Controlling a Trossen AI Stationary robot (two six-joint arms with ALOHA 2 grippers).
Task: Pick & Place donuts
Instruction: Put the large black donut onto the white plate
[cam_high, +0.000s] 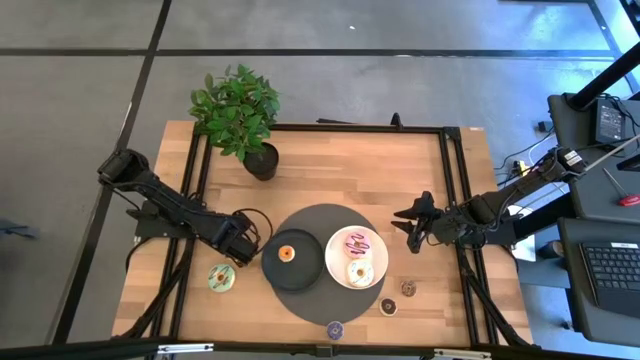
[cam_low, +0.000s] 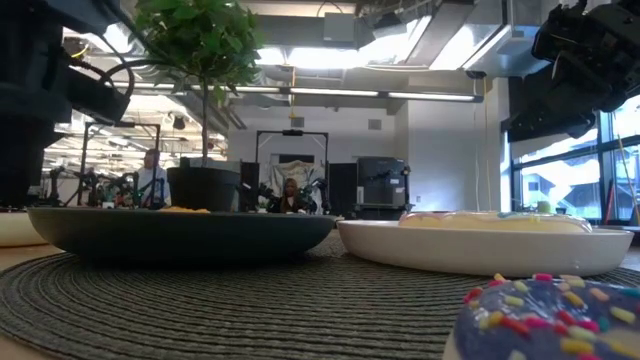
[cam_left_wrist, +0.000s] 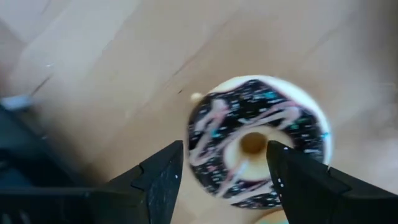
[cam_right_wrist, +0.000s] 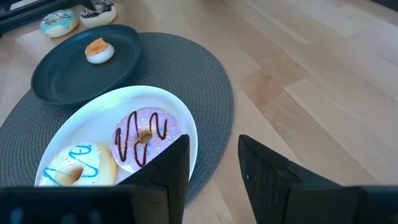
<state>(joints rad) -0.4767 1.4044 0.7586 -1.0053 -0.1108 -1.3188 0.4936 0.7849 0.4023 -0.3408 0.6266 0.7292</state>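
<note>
My left gripper (cam_left_wrist: 225, 157) is open above a chocolate-iced donut (cam_left_wrist: 258, 146) with pink drizzle that lies flat on the wood; its fingers stand over it without touching. In the high view the left gripper (cam_high: 240, 246) hides this donut, and a green-iced donut (cam_high: 221, 278) lies just nearer. An orange mini donut (cam_high: 286, 253) sits on the dark grey plate (cam_high: 300, 275). A pink donut (cam_right_wrist: 143, 137) and a white donut (cam_right_wrist: 74, 168) lie on the white plate (cam_right_wrist: 81, 115). My right gripper (cam_right_wrist: 214, 149) hovers open to the right of the white plate.
Both plates rest on a round grey placemat (cam_high: 325, 222). Two brown mini donuts (cam_high: 408, 288) (cam_high: 388, 306) and a purple sprinkled one (cam_high: 334, 328) lie by the near edge. A potted plant (cam_high: 240, 115) stands at the far left. Black rails (cam_high: 452, 200) frame the table.
</note>
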